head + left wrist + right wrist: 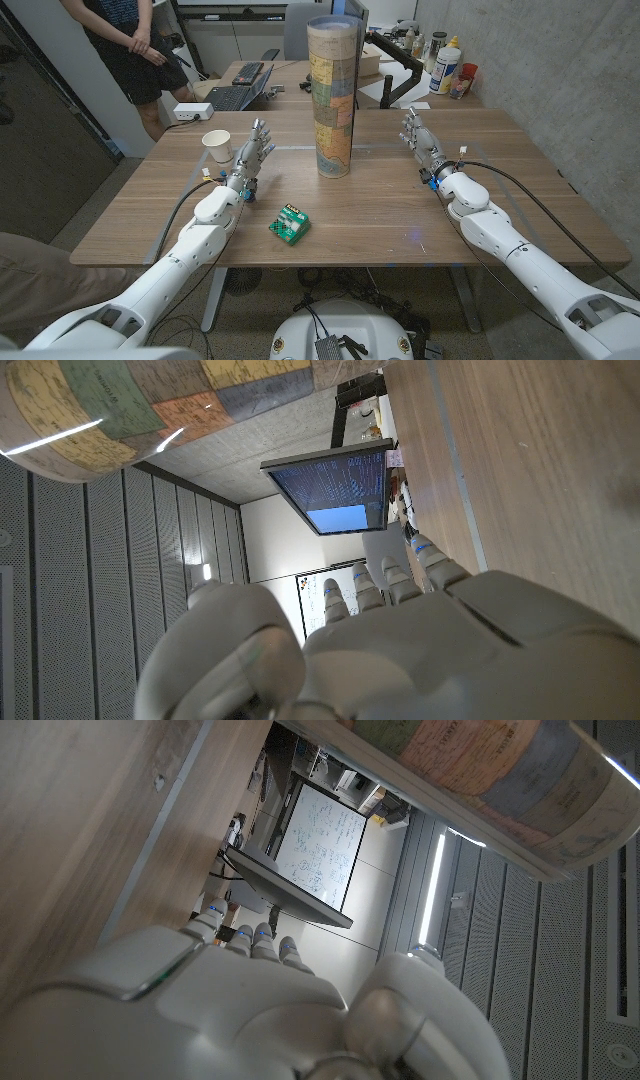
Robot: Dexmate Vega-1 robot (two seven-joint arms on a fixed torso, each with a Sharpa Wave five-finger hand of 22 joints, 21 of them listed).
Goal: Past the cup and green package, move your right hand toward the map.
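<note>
Head view: we see the right hand [417, 133] over the wooden desk [520, 200], its fingers extended and apart, holding nothing. The tall rolled map in a clear cylinder, printed in patchwork colours [333, 96], stands upright to that hand's inner side, near but apart from it. Beyond the map, the left hand [253, 150] also holds nothing, fingers spread and raised. The white paper cup [217, 146] stands upright just beside the left hand's outer side, and the small green package [289, 225] lies nearer the robot, close by the left forearm. In the right wrist view we see the back of the right hand [250, 1010] with the map [480, 770] off to one side. A person [125, 40] stands behind the desk, beyond the cup.
</note>
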